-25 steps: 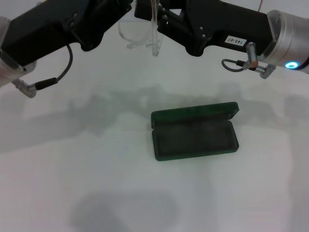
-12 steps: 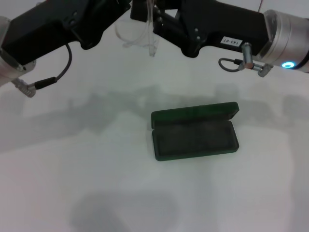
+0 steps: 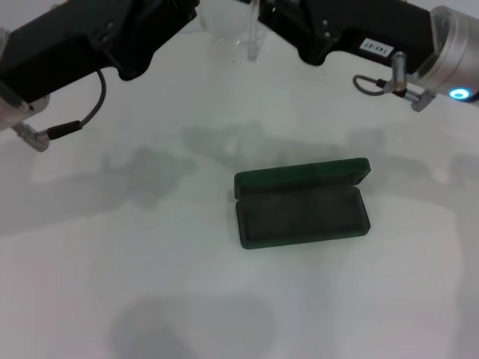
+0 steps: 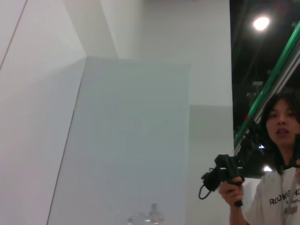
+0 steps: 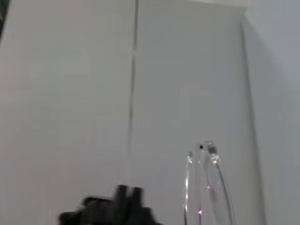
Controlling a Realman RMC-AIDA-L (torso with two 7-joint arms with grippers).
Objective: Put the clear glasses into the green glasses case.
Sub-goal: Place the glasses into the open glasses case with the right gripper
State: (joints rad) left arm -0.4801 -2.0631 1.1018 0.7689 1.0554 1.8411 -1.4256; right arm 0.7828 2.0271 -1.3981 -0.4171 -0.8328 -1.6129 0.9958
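Both arms have lifted the clear glasses (image 3: 251, 41) almost out of the head view's top edge, grip hidden so you cannot tell who holds them, well away from the open green glasses case (image 3: 302, 211).

White wall panels (image 4: 131, 117) fill most of the left wrist view. A small part of the clear glasses (image 4: 149, 216) shows low down. A person (image 4: 276, 178) holds a black handheld device (image 4: 225, 176) beside a dark opening.
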